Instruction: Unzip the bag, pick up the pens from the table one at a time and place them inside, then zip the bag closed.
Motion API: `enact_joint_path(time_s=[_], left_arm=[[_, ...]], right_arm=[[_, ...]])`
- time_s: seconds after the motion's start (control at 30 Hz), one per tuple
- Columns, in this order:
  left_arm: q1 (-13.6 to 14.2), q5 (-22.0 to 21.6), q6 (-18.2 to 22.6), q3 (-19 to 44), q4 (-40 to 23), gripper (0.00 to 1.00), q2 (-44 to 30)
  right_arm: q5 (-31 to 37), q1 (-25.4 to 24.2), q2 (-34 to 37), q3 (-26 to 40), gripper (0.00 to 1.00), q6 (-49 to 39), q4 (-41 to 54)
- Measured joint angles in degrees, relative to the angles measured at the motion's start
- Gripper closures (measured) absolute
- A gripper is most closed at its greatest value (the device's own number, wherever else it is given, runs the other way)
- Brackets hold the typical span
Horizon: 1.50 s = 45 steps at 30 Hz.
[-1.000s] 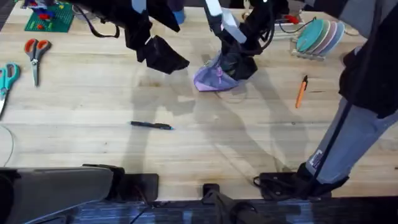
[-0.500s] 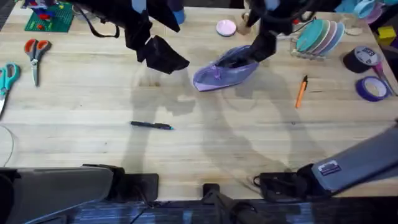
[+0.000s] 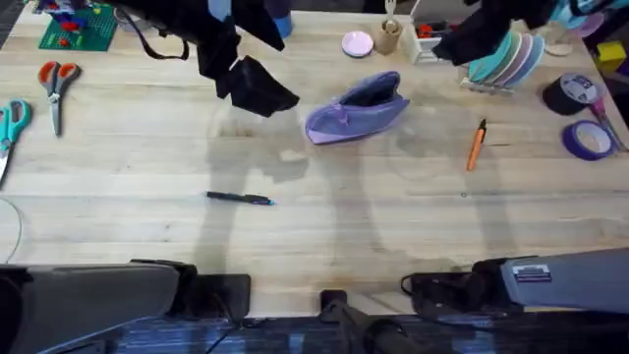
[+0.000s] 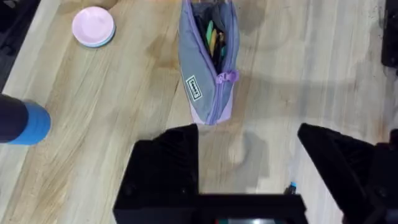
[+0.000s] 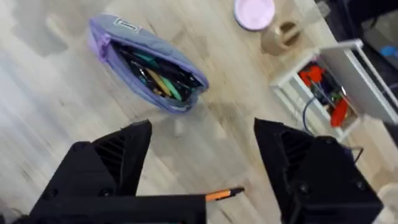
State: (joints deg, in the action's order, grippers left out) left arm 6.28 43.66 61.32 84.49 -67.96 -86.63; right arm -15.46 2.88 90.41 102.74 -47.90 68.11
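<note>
Above the table (image 3: 324,226), both pincers gape empty; wrist views reveal the bag (image 4: 208,59) unzipped.

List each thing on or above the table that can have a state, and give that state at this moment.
bag: unzipped, mouth open, items already inside, resting on the table
black pen: lying flat on the table, not picked up
orange pen: lying flat on the table, not picked up
left gripper: open, empty
right gripper: open, empty
orange-handled scissors: closed
</note>
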Motion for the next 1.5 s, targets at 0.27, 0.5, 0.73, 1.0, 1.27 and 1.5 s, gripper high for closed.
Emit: enact_joint_path(time_s=[0.27,0.5,0.73,1.0,1.27,1.5], left_arm=[[0.00,0.00,0.00,0.00,0.00,0.007,0.00],[0.00,0.00,0.00,0.00,0.02,0.007,0.00],[0.00,0.00,0.00,0.00,0.02,0.007,0.00],[0.00,0.00,0.00,0.00,0.02,0.007,0.00],[0.00,0.00,0.00,0.00,0.00,0.007,0.00],[0.00,0.01,0.00,0.00,0.00,0.007,0.00]], right_arm=[[0.80,-9.04,-1.33,0.00,0.005,15.07,0.03],[9.52,-13.19,-2.44,0.00,0.003,34.98,4.52],[14.73,-13.95,-2.61,0.00,0.005,45.55,9.82],[15.69,-13.95,-2.61,0.00,0.005,47.94,10.84],[16.08,-13.95,-2.60,0.00,0.006,50.08,12.57],[18.93,-13.95,-2.38,-1.56,0.005,53.94,12.81]])
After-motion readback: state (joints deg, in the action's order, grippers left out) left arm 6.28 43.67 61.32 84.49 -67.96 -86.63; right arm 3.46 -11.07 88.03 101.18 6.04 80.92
